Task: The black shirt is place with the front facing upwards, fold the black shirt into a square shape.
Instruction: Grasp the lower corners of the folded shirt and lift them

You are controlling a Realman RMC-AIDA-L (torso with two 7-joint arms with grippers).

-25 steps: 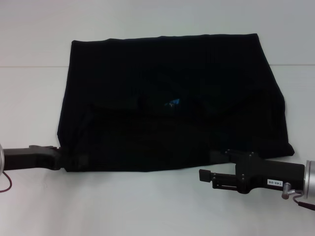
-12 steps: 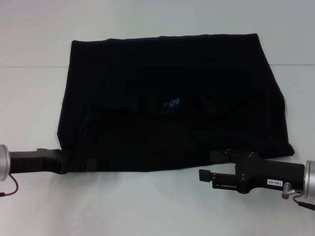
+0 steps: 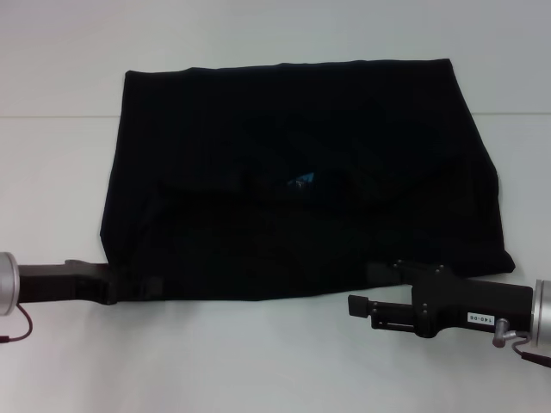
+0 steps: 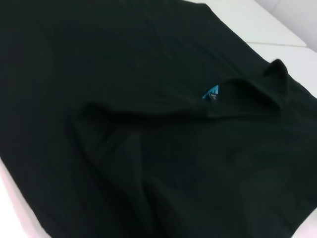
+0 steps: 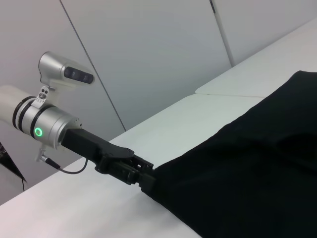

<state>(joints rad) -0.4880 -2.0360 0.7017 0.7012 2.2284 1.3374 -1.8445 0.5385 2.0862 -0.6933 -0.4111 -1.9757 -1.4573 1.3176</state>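
The black shirt [image 3: 293,172] lies spread on the white table, its near part folded over, with a small blue neck label [image 3: 301,181] showing near the middle. The label [image 4: 212,92] and a folded collar edge also show in the left wrist view of the shirt [image 4: 124,148]. My left gripper [image 3: 142,288] reaches in low from the left and meets the shirt's near-left corner. The right wrist view shows that left gripper [image 5: 143,173] touching the corner of the shirt [image 5: 247,173]. My right gripper [image 3: 360,288] is open at the shirt's near-right edge, both fingers held above the table.
The white table [image 3: 258,361] runs all around the shirt, with a seam line [image 3: 52,115] across its far part. Grey wall panels [image 5: 148,59] stand beyond the table's edge in the right wrist view.
My left gripper has slid a little to the right at the shirt's near-left corner. The right arm and the shirt have not moved.
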